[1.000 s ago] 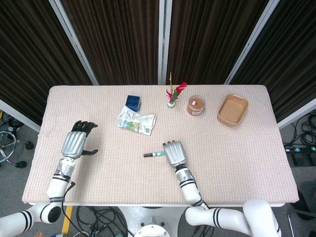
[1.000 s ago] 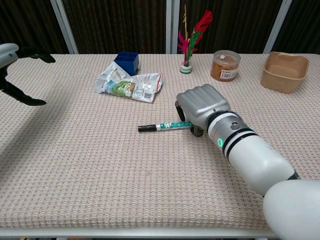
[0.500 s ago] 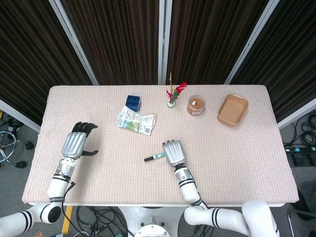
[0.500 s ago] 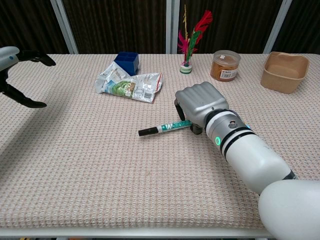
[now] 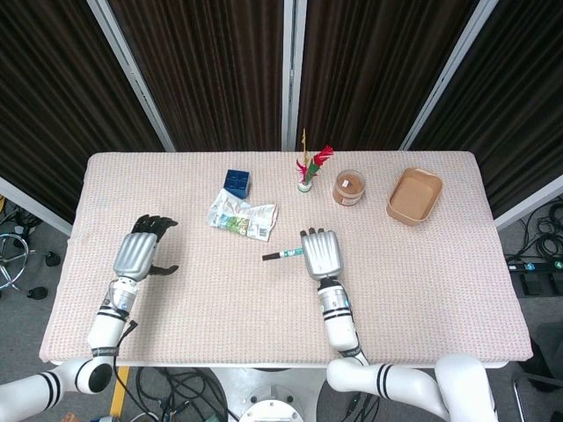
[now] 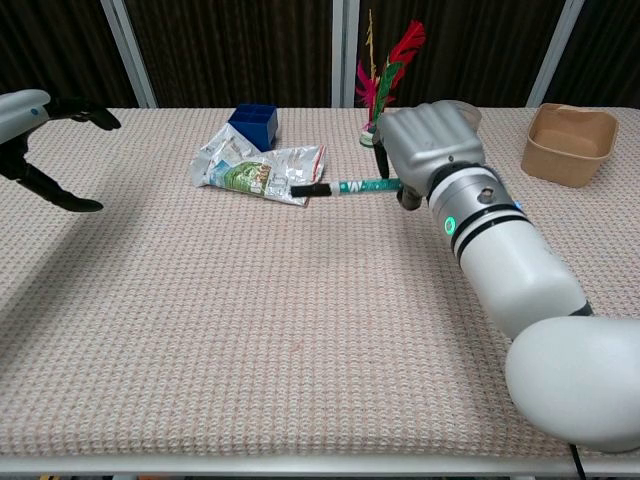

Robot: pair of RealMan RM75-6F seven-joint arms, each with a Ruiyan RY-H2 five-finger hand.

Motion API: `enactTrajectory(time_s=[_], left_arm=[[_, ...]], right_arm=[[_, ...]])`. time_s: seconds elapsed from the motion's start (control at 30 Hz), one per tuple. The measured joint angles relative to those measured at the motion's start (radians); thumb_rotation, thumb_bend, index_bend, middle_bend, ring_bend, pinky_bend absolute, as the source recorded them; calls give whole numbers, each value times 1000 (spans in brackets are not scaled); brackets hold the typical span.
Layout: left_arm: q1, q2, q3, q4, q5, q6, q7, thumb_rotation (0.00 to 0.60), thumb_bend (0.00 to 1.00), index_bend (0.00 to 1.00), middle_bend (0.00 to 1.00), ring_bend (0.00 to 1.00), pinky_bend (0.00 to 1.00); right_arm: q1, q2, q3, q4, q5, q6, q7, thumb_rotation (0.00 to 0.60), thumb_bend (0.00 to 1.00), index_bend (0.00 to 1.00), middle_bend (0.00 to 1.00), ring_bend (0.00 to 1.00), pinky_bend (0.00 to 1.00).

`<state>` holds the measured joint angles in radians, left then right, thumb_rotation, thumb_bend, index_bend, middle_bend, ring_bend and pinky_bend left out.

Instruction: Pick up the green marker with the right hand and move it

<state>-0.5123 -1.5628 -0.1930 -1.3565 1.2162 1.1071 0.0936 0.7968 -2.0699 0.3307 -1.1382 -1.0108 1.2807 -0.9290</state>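
My right hand (image 5: 322,254) (image 6: 432,145) grips the green marker (image 5: 281,255) (image 6: 345,186) near the table's middle and holds it above the cloth. The marker lies roughly level, its black cap pointing to the left, and its rear end is hidden inside my fingers. In the chest view the cap overlaps the edge of a crinkled snack bag (image 6: 258,170). My left hand (image 5: 141,252) (image 6: 40,140) hovers over the table's left side with fingers spread and nothing in it.
The snack bag (image 5: 242,215) and a blue box (image 5: 236,182) lie at the back left. A feather shuttlecock (image 5: 306,171), a brown-filled jar (image 5: 348,187) and a tan tray (image 5: 413,195) stand along the back right. Pink woven cloth (image 5: 422,281) covers the table.
My right hand has lifted the marker off the cloth and carried it away from the table's front edge, toward the snack bag. The left hand has barely shifted.
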Motion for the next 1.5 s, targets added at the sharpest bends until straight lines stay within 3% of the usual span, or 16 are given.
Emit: enactTrajectory(time_s=[0.2,0.43,0.7,0.9,1.07,1.5], left_arm=[[-54,-43,-34,0,-33,-33,58,600,101,220,235,134,165],[-125,-146,-102,37,-80,-23,136,600,144,313,322,214,228],[-220,-252,-216,78,-217,0,255,600,187,380,391,307,317],[-279,-331,-263,113,-289,27,311,600,190,418,420,335,343],[-299,-373,-269,135,-330,33,331,600,190,423,430,346,356],[-341,-427,-286,175,-384,37,356,600,193,436,449,371,379]], right_arm=[[41,2,66,68,-17,40,-39,600,274,660,637,561,709],[98,-26,111,170,-1,27,-64,600,279,661,637,561,709],[177,-113,157,307,24,-17,-30,600,278,666,633,561,709],[234,-184,185,408,47,-48,15,600,282,666,633,559,657],[284,-195,177,421,121,-60,47,600,282,666,632,560,657],[386,-199,70,437,293,-28,113,600,284,662,628,559,655]])
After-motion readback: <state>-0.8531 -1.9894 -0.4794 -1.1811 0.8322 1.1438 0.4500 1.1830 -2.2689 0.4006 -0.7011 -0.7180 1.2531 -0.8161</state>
